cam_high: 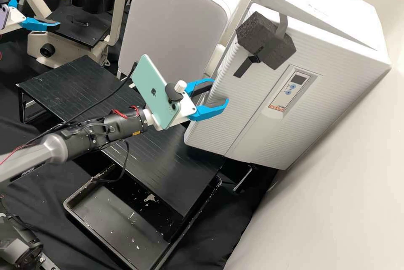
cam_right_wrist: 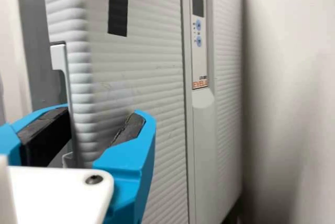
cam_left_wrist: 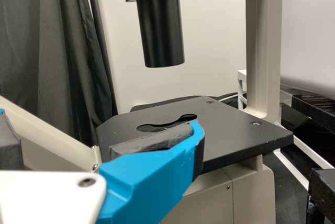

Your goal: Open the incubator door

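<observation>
Right arm [cam_high: 90, 135] outstretched, right end effector [cam_high: 221, 91] wide at incubator door [cam_high: 248, 101]; left end effector [cam_high: 42, 8] wide near microscope [cam_high: 119, 11]

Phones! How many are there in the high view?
2. The green phone is mounted behind the right claw, and the purple phone, partly cut off at the view's edge, is behind the left claw. More might be hidden.

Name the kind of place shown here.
Probably a biology laboratory: a microscope stands near a white incubator with a small control panel, beside two robot arms.
</observation>
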Controlling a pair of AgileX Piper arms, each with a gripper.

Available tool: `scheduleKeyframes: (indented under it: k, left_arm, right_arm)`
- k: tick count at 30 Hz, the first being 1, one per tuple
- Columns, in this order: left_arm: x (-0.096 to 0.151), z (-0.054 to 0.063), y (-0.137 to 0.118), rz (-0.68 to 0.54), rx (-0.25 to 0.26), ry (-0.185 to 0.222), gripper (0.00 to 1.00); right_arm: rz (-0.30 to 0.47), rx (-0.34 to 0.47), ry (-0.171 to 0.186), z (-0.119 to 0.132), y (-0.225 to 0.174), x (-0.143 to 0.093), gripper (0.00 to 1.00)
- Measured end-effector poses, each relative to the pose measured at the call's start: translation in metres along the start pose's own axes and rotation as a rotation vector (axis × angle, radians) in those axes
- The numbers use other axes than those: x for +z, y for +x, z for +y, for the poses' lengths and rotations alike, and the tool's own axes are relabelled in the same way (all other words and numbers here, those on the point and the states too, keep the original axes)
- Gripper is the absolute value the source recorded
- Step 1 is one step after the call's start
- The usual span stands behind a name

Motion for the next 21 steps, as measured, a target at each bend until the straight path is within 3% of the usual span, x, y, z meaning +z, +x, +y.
scheduleKeyframes:
  k: [18,21]
  left_arm:
    - [0.0000,0.0000,0.0000,0.000,0.000,0.000,1.00]
    - [0.0000,0.0000,0.0000,0.000,0.000,0.000,1.00]
  right_arm:
    - [-0.024,0.003,-0.027,0.0034,-0.0035,0.0054,0.00]
    - [-0.028,0.007,-0.051,0.0050,-0.0046,0.0052,0.00]
